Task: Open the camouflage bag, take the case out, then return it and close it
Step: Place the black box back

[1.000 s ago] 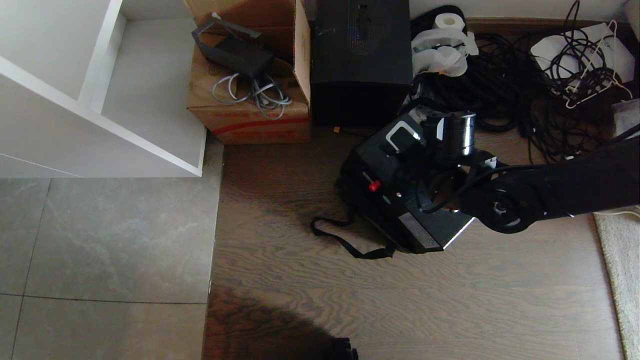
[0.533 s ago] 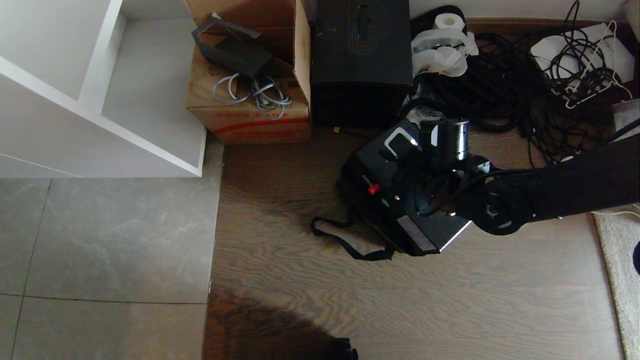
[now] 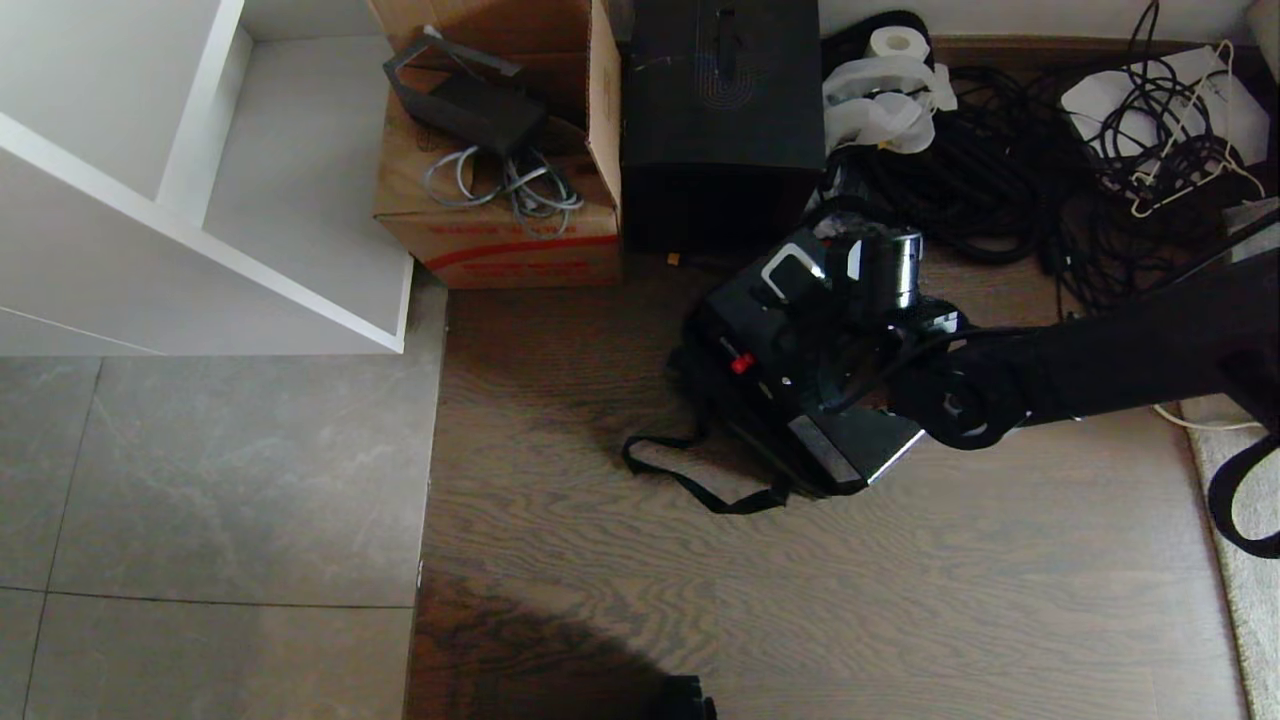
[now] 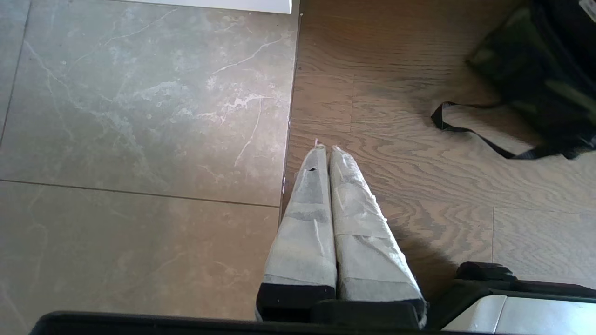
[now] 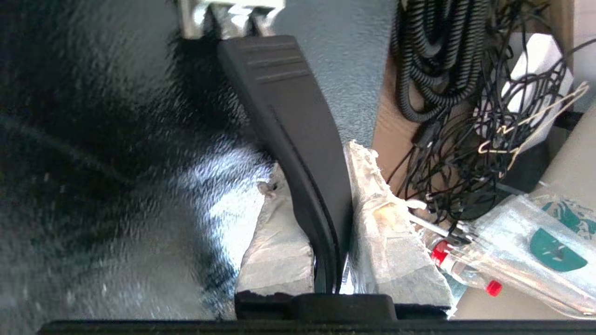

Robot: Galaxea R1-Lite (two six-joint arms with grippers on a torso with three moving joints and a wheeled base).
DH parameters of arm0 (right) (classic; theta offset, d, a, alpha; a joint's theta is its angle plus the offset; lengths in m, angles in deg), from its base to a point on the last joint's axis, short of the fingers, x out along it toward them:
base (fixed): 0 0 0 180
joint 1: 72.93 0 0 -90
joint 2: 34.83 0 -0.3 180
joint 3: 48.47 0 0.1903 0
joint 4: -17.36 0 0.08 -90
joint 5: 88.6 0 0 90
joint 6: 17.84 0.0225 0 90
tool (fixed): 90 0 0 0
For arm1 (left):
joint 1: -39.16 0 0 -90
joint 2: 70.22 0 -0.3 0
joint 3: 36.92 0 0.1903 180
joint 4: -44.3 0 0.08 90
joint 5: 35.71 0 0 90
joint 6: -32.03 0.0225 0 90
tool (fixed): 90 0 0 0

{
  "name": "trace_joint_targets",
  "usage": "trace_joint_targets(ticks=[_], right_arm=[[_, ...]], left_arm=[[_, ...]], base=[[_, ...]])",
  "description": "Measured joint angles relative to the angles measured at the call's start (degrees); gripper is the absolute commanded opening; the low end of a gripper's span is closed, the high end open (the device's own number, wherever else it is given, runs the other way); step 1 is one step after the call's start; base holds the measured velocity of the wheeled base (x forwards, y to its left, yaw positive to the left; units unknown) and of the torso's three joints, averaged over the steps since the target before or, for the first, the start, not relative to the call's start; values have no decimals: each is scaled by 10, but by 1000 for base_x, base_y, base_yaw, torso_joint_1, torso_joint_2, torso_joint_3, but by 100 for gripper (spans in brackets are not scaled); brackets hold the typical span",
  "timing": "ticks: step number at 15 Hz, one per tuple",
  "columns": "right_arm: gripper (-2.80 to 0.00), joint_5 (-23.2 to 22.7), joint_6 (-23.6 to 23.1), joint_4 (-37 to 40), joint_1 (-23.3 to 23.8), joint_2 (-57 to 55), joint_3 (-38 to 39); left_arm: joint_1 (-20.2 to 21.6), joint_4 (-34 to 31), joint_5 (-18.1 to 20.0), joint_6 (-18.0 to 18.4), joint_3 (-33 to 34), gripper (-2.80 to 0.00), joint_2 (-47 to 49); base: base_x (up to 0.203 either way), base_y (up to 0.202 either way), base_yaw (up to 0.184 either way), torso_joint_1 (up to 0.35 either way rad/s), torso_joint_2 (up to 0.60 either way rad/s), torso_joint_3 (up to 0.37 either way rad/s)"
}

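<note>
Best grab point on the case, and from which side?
The black bar handle on the case: a narrow bar standing clear of the face between its silver end mounts. Come from above, straddling it crosswise, as the right tool already does.

My right gripper (image 5: 321, 218) hemmed: tall black box (image 3: 720, 120) and carton (image 3: 500, 215) just beyond case (image 3: 790, 370), cable tangle (image 3: 1050, 180) beside. Bare wood floor (image 3: 900, 600) nearer me, tiles (image 3: 200, 480) leftward passable.
</note>
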Motion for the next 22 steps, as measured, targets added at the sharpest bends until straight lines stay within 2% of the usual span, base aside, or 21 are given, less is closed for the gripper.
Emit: trace_joint_targets(ticks=[7, 10, 14, 17, 18, 22], right_arm=[[-280, -18, 4, 0, 4, -41, -7], [-280, -19, 2, -24, 8, -63, -14], [-280, -56, -11, -56, 11, -101, -23], [-280, -60, -8, -56, 11, -120, -21], [0, -59, -4, -57, 10, -124, -20], [0, -63, 10, -56, 2, -127, -5]], left_arm=[[0, 0, 0, 0, 0, -280, 0], [0, 0, 0, 0, 0, -280, 0], [0, 0, 0, 0, 0, -280, 0], [0, 0, 0, 1, 0, -280, 0], [0, 0, 0, 0, 0, -280, 0], [0, 0, 0, 0, 0, -280, 0]], base=[[0, 0, 0, 0, 0, 0], [0, 0, 0, 0, 0, 0], [0, 0, 0, 0, 0, 0], [0, 0, 0, 0, 0, 0], [0, 0, 0, 0, 0, 0], [0, 0, 0, 0, 0, 0]])
